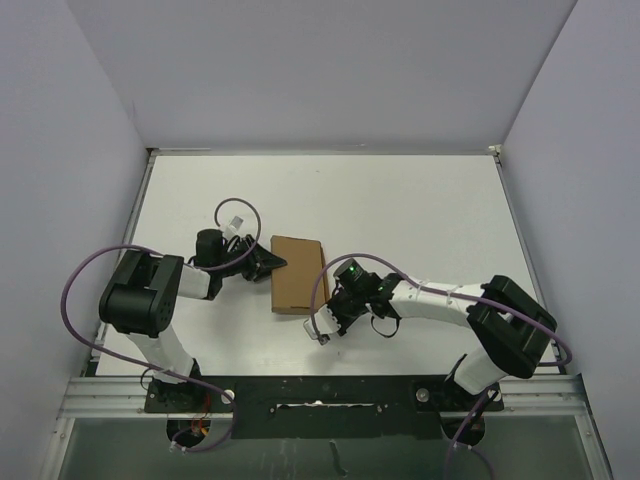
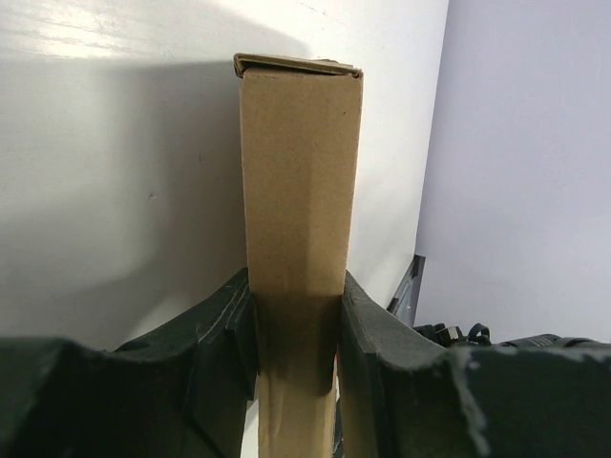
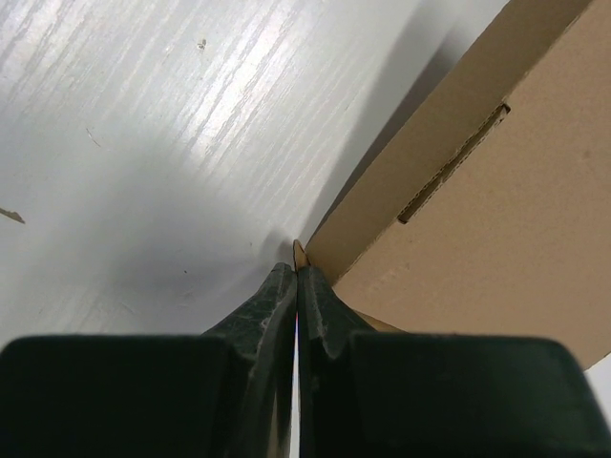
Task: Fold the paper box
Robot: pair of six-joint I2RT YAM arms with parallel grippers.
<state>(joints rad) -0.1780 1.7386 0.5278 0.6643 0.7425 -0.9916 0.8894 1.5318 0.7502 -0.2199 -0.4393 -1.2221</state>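
The paper box [image 1: 297,273] is a thin brown cardboard box lying closed on the white table, between the two arms. My left gripper [image 1: 271,264] is shut across the thickness of its left edge. In the left wrist view the narrow side of the box [image 2: 301,162] runs away from that gripper [image 2: 296,282], with a black finger pressed on each face. My right gripper [image 1: 327,306] is at the box's near right corner. In the right wrist view it [image 3: 298,269] is shut, with a thin cardboard tab of the box [image 3: 477,219] poking out between its tips.
The white table [image 1: 400,200] is enclosed by pale walls [image 1: 560,120] on three sides. A metal rail [image 1: 320,390] with both arm bases runs along the near edge. A purple cable [image 1: 85,280] loops beside the left arm.
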